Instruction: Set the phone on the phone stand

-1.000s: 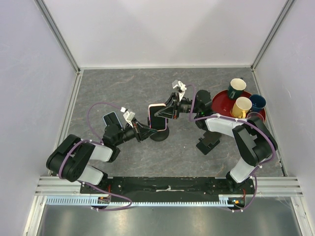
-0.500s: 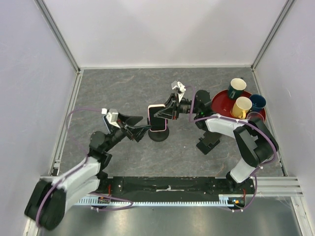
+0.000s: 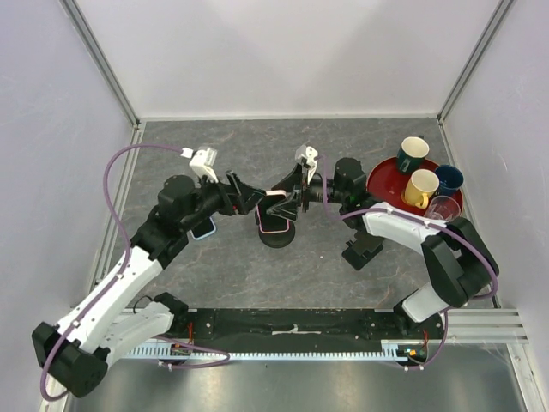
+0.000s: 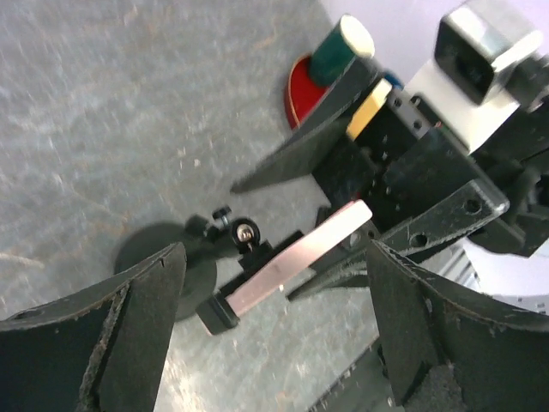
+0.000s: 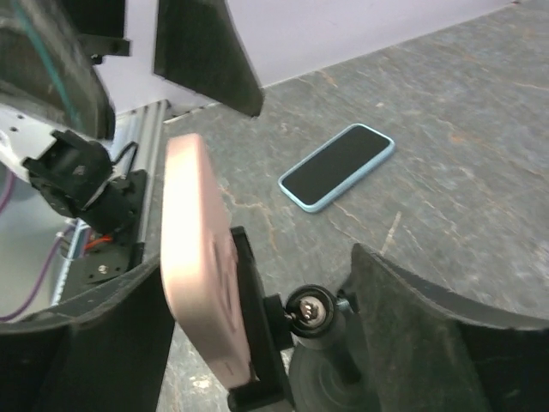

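The left gripper [image 3: 247, 196] is held out from the left toward the middle of the tabletop [image 3: 257, 146]. Its fingers [image 4: 129, 343] are spread wide and nothing is gripped between them. It is judged to be moving in to take hold of the phone in the stand.

Beneath the left arm a light-blue phone [image 5: 336, 167] is laid flat on the tabletop, apart from the work.

At the centre the phone [image 4: 296, 257] is seated in the clamp of the phone stand [image 3: 276, 239]. It is tilted back, its lower edge is caught by the cradle lip, and the disc base is planted on the tabletop.

From the right, the right gripper [image 3: 290, 196] is set around the phone, its fingers [image 5: 412, 326] likewise spread, one on each side of the pink case. Whether the nearer finger touches the case cannot be told, since the edges overlap in the wrist view. The wide spread is taken to mean that the phone's weight is borne by the stand and not by either gripper, so the placing appears done or nearly so.

Further right a black wedge-shaped stand [image 3: 360, 249] is left unused. A red tray [image 3: 384, 184] with cups is seen at the far right, well apart from the phone stand.
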Action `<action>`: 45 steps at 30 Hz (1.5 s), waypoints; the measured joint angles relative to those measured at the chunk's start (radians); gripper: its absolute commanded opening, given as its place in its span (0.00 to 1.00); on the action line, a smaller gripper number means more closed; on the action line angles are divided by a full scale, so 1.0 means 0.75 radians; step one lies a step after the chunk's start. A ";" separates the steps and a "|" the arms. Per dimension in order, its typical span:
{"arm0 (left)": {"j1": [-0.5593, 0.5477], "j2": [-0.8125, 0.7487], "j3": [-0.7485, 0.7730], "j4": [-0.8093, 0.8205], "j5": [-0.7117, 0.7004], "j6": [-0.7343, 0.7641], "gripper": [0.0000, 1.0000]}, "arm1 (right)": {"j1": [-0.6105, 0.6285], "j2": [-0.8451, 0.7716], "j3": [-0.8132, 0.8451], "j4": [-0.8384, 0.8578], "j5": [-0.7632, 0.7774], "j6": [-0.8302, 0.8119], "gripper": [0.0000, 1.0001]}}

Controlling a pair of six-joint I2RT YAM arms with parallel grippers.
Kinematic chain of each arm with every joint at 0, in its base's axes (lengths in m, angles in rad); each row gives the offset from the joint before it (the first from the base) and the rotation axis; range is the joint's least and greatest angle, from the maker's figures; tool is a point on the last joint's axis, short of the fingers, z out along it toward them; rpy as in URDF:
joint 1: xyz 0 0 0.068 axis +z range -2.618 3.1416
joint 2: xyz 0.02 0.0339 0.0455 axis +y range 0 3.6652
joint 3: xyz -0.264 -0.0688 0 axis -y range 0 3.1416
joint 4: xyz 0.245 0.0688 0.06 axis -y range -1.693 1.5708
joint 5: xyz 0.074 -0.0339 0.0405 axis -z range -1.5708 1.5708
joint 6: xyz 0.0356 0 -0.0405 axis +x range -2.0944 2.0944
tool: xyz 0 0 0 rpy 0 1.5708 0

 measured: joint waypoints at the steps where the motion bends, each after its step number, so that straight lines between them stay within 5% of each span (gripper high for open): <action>1: -0.035 0.033 0.043 -0.081 -0.027 -0.004 0.92 | -0.001 -0.017 -0.003 -0.032 0.022 -0.021 0.98; 8: -0.269 0.079 0.229 -0.402 -0.290 -0.037 0.95 | -0.069 -0.205 -0.075 -0.170 0.080 -0.112 0.98; 20: -0.647 0.361 0.512 -0.653 -0.881 -0.101 0.97 | -0.357 -0.447 -0.215 -0.185 0.148 -0.094 0.98; 30: -0.709 0.543 0.603 -0.733 -1.138 -0.179 0.98 | -0.400 -0.444 -0.253 -0.109 0.147 -0.031 0.98; 41: -0.711 0.642 0.660 -0.751 -1.202 -0.212 0.99 | -0.410 -0.444 -0.258 -0.074 0.146 -0.011 0.98; 45: -0.714 0.644 0.660 -0.754 -1.205 -0.217 0.90 | -0.411 -0.444 -0.258 -0.070 0.145 -0.010 0.98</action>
